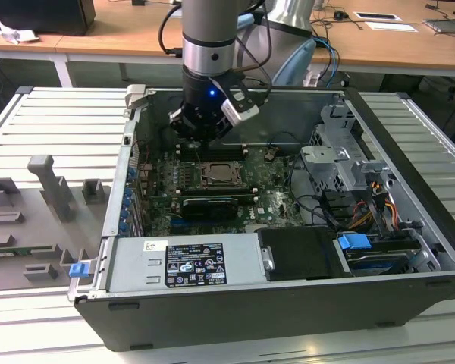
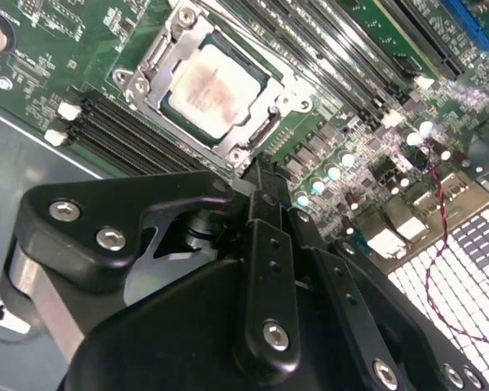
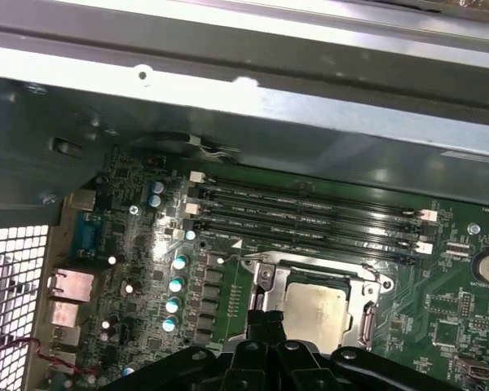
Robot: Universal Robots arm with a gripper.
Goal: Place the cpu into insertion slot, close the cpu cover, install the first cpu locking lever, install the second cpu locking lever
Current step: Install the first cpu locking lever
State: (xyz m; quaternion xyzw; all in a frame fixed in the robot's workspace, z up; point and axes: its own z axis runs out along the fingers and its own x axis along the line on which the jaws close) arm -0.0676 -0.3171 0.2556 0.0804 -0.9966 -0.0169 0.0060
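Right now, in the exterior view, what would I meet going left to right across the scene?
Tall grey fixture block → blue clips on the case wall → cpu → metal drive cage.

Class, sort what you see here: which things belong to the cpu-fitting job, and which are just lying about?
Job: cpu, cpu cover, pincer beside them.
Bystanders: memory slots, power supply, grey fixtures, blue tab.
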